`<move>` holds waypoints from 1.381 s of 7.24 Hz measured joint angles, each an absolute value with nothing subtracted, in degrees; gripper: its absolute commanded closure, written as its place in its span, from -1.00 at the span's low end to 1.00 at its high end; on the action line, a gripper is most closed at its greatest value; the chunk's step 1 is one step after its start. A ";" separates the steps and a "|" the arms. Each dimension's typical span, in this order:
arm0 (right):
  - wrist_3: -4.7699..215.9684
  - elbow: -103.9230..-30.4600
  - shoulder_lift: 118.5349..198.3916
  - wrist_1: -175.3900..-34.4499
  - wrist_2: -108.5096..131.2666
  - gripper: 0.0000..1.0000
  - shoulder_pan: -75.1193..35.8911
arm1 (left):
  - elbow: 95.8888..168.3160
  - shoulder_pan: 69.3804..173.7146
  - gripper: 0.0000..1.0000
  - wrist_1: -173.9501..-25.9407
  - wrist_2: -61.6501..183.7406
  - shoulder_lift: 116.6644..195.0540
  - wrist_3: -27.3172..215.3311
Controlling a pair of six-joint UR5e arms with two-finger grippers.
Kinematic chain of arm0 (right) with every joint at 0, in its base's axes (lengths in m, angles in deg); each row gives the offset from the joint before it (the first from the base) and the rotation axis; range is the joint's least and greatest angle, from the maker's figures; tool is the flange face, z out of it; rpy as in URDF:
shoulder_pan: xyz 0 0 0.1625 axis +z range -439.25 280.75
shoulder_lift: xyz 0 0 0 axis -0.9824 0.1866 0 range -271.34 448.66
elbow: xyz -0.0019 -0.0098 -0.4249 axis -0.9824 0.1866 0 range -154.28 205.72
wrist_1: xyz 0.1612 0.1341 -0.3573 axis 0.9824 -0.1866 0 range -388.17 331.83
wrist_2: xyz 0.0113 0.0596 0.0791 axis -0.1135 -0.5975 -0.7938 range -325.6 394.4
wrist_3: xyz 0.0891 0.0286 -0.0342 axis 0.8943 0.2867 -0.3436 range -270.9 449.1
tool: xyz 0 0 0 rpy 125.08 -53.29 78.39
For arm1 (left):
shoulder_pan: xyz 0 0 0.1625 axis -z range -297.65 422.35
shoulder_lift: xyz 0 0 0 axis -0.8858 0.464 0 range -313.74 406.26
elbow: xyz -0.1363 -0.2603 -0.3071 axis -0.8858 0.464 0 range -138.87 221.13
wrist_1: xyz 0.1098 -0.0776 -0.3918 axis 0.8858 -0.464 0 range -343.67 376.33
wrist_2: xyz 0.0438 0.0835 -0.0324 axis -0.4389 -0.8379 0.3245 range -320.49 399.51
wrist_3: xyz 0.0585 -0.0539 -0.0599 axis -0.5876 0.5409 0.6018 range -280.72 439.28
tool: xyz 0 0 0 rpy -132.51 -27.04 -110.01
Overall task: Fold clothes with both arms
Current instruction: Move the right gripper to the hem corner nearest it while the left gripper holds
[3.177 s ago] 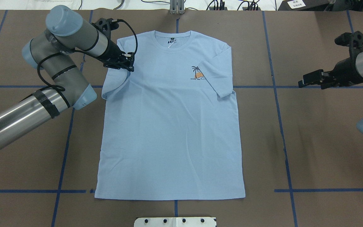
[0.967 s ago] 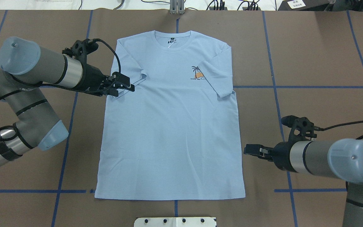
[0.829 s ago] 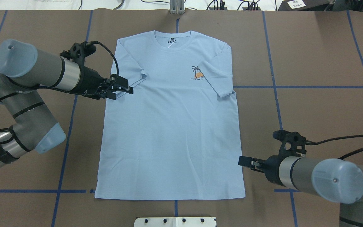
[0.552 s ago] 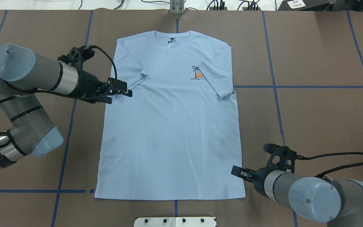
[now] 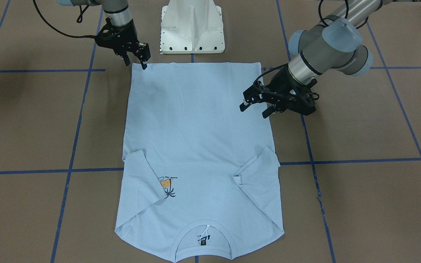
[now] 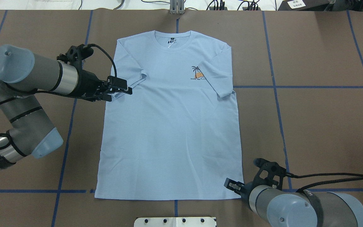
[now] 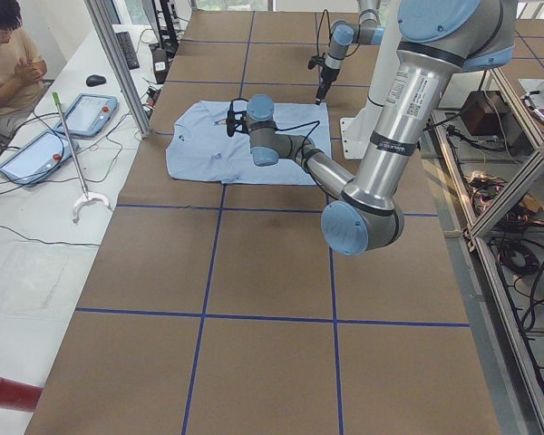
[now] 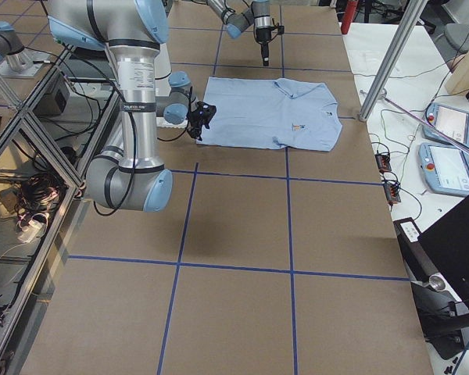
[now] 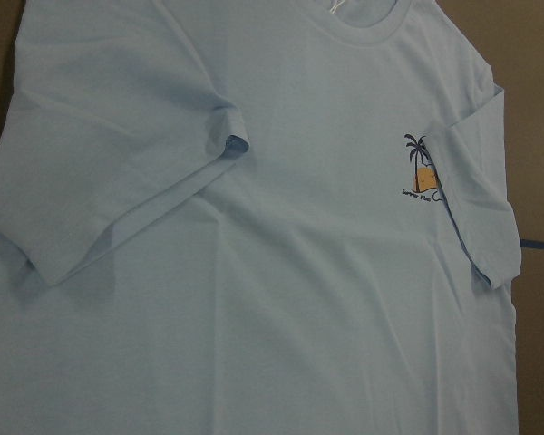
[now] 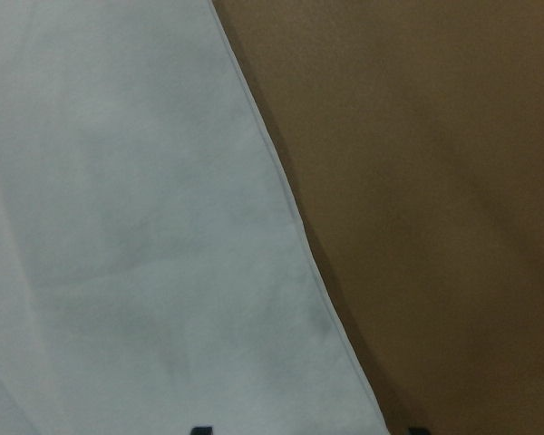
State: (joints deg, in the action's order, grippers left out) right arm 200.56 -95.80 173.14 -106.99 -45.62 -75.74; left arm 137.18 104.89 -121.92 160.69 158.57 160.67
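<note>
Lying flat in the middle of the brown table (image 6: 320, 126), collar toward 12 o'clock from overhead, the light blue T-shirt (image 6: 169, 132) has both sleeves folded in, with the left gripper (image 6: 120, 92) spread and empty at its 10 o'clock edge and the right gripper (image 6: 230, 185) spread and empty at its 5 o'clock corner.

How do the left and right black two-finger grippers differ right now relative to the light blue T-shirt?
The left black gripper sits at the light blue T-shirt's side edge just below the folded-in sleeve; the right black gripper is at the opposite hem corner. The left wrist view takes in most of the chest, the right one only a close strip of edge, so the right gripper looks lower. Both are open and hold nothing.
</note>
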 measured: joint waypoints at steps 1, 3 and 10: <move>200.86 -95.51 173.27 -107.18 -45.08 -0.29 -76.18 | 137.21 104.89 -0.98 -121.92 160.65 158.57 160.71; 201.13 -94.95 173.42 -107.26 -44.75 -0.14 -76.59 | 137.21 104.89 -0.98 -121.92 160.63 158.53 160.81; 201.07 -94.98 174.18 -107.22 -45.18 1.00 -77.95 | 137.40 104.92 -0.98 -121.92 160.99 158.42 163.19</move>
